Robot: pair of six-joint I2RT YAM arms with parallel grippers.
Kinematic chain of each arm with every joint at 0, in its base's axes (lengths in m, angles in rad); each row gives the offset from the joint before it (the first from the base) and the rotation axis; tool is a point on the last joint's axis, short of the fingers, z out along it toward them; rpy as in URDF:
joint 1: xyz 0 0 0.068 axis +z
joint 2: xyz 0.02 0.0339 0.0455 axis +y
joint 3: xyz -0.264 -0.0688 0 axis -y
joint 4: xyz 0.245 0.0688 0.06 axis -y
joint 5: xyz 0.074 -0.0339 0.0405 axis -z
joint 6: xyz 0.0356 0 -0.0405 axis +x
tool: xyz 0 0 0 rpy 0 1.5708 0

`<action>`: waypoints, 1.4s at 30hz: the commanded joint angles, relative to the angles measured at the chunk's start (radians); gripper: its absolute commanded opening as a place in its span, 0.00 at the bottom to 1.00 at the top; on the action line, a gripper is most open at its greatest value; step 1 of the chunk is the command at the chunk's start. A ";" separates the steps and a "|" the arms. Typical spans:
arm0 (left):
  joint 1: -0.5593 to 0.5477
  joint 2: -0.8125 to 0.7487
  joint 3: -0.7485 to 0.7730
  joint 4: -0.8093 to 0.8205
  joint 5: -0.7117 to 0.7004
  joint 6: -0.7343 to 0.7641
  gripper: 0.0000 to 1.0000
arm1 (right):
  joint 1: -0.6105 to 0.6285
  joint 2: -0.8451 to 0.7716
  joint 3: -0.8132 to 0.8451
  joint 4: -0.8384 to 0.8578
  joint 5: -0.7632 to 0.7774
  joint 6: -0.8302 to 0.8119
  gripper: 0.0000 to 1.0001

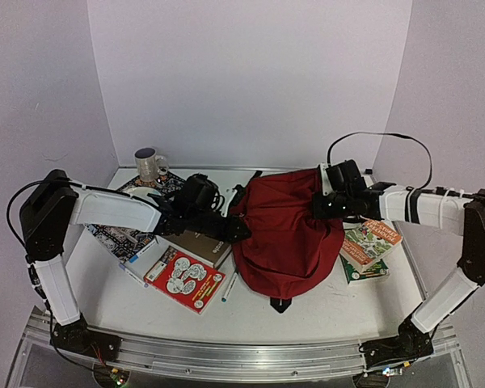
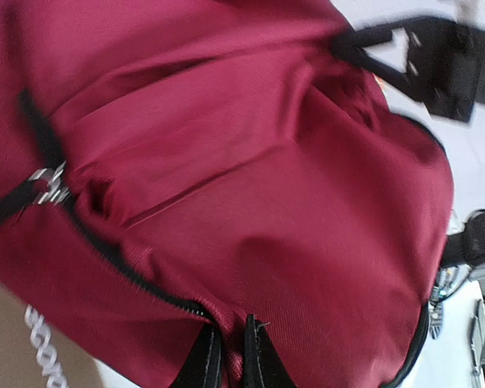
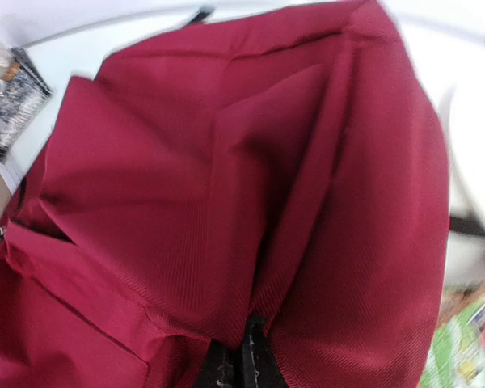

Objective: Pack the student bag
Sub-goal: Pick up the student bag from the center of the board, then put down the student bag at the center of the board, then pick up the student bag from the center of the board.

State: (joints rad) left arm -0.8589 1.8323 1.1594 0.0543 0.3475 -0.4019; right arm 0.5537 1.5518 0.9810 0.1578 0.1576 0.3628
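Red fabric sits pinched between the left fingers (image 2: 200, 365), nearly closed, and a fold is clamped in the shut right fingers (image 3: 259, 364). Such thin holds could slip on a lift, I'd say, dropping the student bag (image 1: 283, 226), which slumps in the middle of the desk (image 1: 327, 311) between both arms.

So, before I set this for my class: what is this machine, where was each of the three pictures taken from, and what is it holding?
Two white robot arms are bolted to a table's near edge. The wide picture looks down from above and behind them; the other two come from a camera on each wrist. Each arm ends in a two-fingered pincer. The left pincer and the right pincer are both closed, each pinching the red fabric of the student bag. Around the bag are a mug, a red book, a green book and a pen.
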 commanded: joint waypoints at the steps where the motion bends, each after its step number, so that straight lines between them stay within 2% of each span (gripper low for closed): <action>1: -0.032 -0.091 0.051 0.060 0.052 -0.004 0.12 | -0.005 -0.082 0.120 -0.024 0.014 -0.141 0.00; 9: -0.034 -0.083 -0.045 0.060 -0.005 -0.025 0.13 | -0.011 -0.110 0.000 -0.042 -0.066 -0.104 0.08; 13: -0.034 -0.054 -0.070 0.060 -0.016 -0.041 0.10 | -0.066 -0.122 -0.101 -0.008 -0.135 -0.070 0.17; 18: -0.034 -0.029 -0.073 0.061 -0.054 -0.037 0.07 | -0.145 -0.166 -0.136 0.030 -0.229 -0.051 0.37; 22: -0.034 -0.011 -0.068 0.061 -0.065 -0.041 0.08 | -0.194 -0.187 -0.136 0.031 -0.220 -0.039 0.53; 26: -0.034 -0.010 -0.074 0.059 -0.084 -0.042 0.14 | -0.268 -0.158 -0.152 0.037 -0.212 -0.004 0.57; 29: -0.034 -0.025 -0.083 0.061 -0.107 -0.034 0.20 | -0.293 -0.110 -0.151 0.068 -0.262 0.015 0.58; 37: -0.034 -0.082 -0.081 0.060 -0.174 0.001 0.54 | -0.295 0.037 -0.126 0.137 -0.364 0.059 0.72; 42: -0.034 -0.112 -0.040 0.051 -0.199 0.027 0.70 | -0.294 0.104 -0.107 0.145 -0.420 0.057 0.73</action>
State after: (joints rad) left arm -0.8959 1.7924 1.0772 0.0711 0.1966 -0.4113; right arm 0.2543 1.6188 0.8353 0.2842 -0.1882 0.4073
